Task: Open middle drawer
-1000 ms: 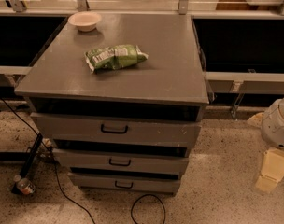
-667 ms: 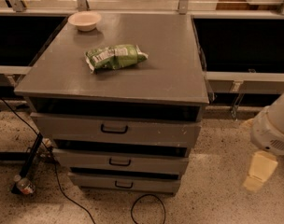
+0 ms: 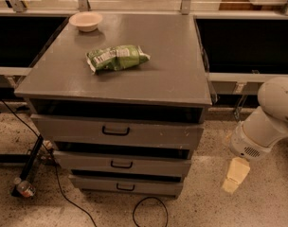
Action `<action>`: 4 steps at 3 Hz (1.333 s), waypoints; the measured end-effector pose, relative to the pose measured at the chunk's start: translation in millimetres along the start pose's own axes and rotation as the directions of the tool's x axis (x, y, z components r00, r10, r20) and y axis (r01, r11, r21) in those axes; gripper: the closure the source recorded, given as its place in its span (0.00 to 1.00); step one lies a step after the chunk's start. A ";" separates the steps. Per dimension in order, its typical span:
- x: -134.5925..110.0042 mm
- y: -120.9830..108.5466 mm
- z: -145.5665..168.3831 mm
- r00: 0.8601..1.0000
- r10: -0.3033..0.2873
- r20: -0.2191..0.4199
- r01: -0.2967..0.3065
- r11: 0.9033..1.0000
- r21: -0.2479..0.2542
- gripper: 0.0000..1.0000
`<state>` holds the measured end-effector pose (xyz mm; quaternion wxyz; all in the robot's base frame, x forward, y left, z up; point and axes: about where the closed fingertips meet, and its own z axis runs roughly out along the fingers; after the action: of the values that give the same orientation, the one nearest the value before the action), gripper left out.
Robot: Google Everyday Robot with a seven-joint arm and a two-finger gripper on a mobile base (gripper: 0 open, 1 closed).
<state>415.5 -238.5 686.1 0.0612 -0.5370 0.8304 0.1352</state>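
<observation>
The grey cabinet (image 3: 134, 74) has three stacked drawers. The middle drawer (image 3: 148, 166) is a shallow grey front with a small black bar handle (image 3: 121, 164) at its centre, below the taller top drawer (image 3: 153, 134) and above the bottom drawer (image 3: 148, 187). Its front is pushed in and nothing touches it. My gripper (image 3: 235, 176) is cream-coloured. It hangs from the white arm (image 3: 269, 119) low over the floor, to the right of the cabinet at about middle-drawer height, well apart from the handle.
A green snack bag (image 3: 116, 57) and a white bowl (image 3: 85, 21) lie on the cabinet top. A black cable (image 3: 148, 209) loops on the floor in front. A black stand (image 3: 30, 167) and a bottle (image 3: 24, 188) are at the lower left. Dark shelving runs behind.
My arm and gripper have moved left, toward the cabinet's right side, staying low. The drawers and the things on top have not moved.
</observation>
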 end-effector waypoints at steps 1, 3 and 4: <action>0.0 0.0 0.2 1.000 0.000 0.000 0.000 1.000 0.000 0.00; -13.5 23.4 41.6 0.991 -0.128 0.039 0.131 0.989 -0.062 0.00; -29.2 51.9 49.7 0.971 -0.232 0.058 0.237 0.968 -0.083 0.00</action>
<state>378.3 -178.5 654.0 0.0724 -0.6302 0.7525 0.1769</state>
